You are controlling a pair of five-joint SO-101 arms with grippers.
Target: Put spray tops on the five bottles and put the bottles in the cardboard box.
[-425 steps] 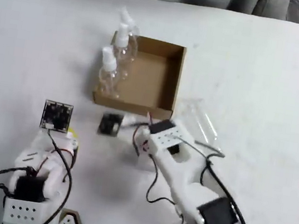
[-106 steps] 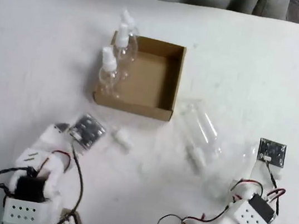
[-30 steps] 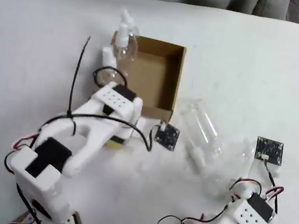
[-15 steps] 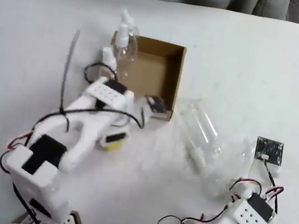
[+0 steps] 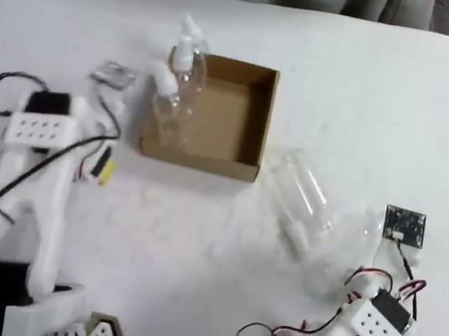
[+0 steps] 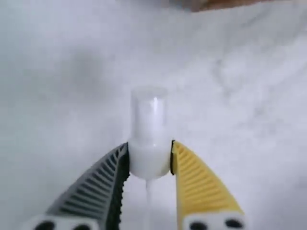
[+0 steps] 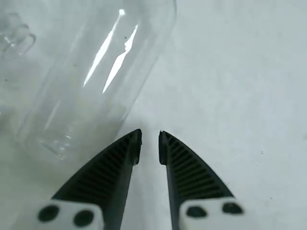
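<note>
My left gripper (image 6: pixel 149 155) is shut on a white spray top (image 6: pixel 149 129), held just above the white table. In the high view this gripper (image 5: pixel 103 168) sits left of the cardboard box (image 5: pixel 236 149). Three clear bottles with spray tops (image 5: pixel 167 96) stand at the box's left wall; I cannot tell whether they are inside or outside it. A clear bottle without a top (image 5: pixel 299 192) lies right of the box. It lies just past my right gripper (image 7: pixel 148 141) as a clear bottle (image 7: pixel 96 72). That gripper is open with nothing in it.
A second topless bottle's neck (image 7: pixel 17 33) lies beside the first. The right arm (image 5: pixel 371 321) rests at the near right corner of the table. The white table (image 5: pixel 370 97) stretches behind and right of the box.
My left arm has swung from the box's front wall out to the left of the box with the spray top. The right arm and the bottles have not moved, except that the nearest bottle at the box's left wall has shifted a little.
</note>
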